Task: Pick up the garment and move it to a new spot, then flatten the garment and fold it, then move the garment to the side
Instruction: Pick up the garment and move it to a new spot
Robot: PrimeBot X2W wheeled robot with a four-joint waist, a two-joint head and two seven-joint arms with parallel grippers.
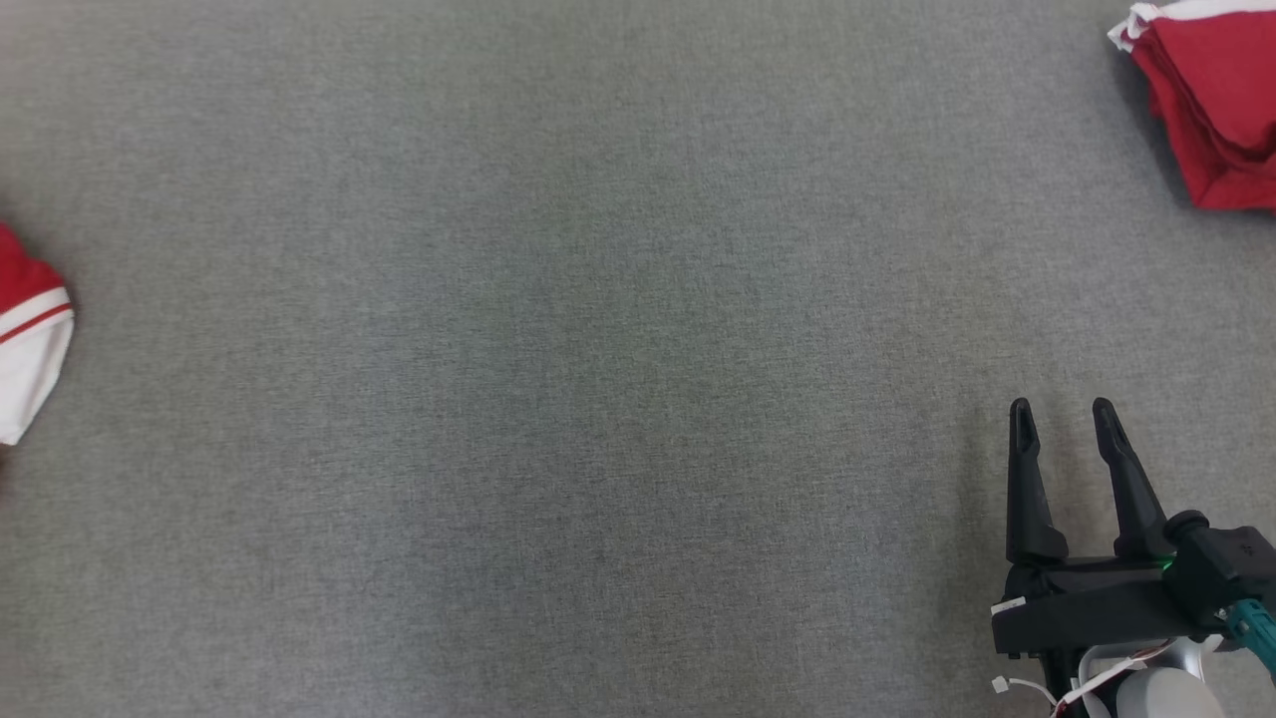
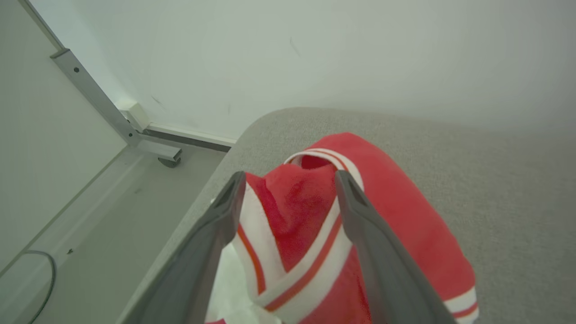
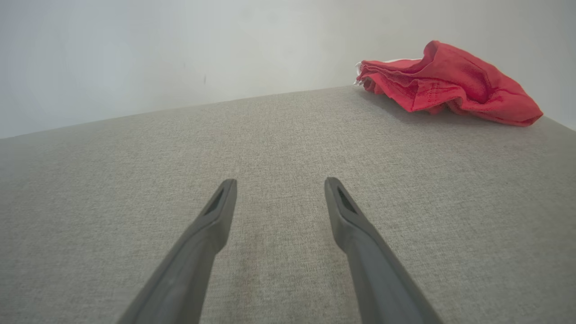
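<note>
At the near right, the right gripper (image 1: 1061, 407) was seen with its two long dark fingers spread wide and nothing between them, over the grey woven table cover (image 1: 598, 349). At the table's left edge, the left gripper (image 2: 290, 175) was likewise fully spread, its tapered fingers set either side of the garment (image 2: 405, 216), a crumpled soft red cloth with white bands and thin red stripes. Contact could not be judged, and no cloth was pinched. At the far right corner a flatter red pile (image 1: 1216, 100), edged in white, was laid.
</note>
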